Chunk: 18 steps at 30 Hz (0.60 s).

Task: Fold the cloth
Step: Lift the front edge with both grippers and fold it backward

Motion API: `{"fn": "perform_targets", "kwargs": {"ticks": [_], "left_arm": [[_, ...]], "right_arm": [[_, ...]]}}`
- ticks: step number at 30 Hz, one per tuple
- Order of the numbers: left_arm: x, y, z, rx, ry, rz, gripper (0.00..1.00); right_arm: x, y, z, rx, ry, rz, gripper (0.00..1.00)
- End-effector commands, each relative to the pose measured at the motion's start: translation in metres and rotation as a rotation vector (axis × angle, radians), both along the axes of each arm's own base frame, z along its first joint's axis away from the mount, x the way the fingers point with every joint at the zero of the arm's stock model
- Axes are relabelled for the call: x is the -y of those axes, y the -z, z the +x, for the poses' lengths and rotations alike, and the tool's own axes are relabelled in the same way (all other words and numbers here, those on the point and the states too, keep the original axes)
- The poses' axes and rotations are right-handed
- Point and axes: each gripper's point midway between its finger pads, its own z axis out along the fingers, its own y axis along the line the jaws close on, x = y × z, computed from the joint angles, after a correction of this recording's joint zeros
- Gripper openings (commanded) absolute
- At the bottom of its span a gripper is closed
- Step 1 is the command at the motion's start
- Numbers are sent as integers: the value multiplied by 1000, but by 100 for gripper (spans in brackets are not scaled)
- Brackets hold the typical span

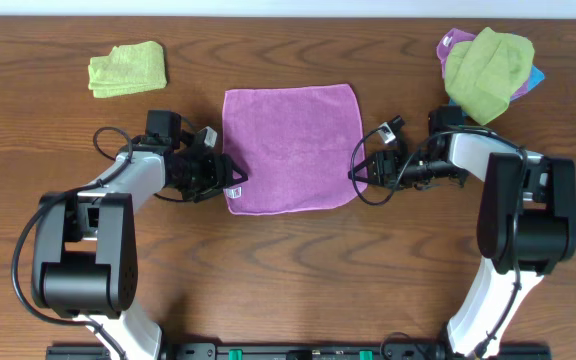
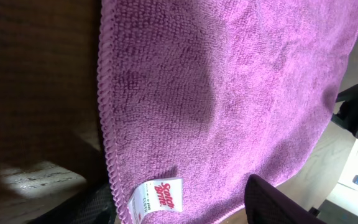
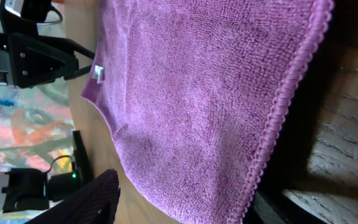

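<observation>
Cloth [image 1: 290, 148] flat, tag [image 1: 235, 192] corner at left claw [image 1: 228, 181].

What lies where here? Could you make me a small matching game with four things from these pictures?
Things:
1 purple cloth
2 lone green cloth
3 heap of cloths
4 white tag

Places:
A at the far right
B on the purple cloth's near left corner
C spread flat in the middle
D at the far left

Pairs: 1-C, 2-D, 3-A, 4-B
</observation>
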Motion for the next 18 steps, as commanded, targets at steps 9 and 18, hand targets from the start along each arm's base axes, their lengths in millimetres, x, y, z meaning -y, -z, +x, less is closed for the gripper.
{"fn": "perform_targets", "kwargs": {"ticks": [9, 18], "left_arm": [[0, 4, 1, -14, -1, 1, 42], [0, 2, 4, -29, -28, -11, 6]], "right_arm": [[2, 17, -5, -41, -6, -52, 31], [2, 13, -6, -103, 18, -50, 1]]}}
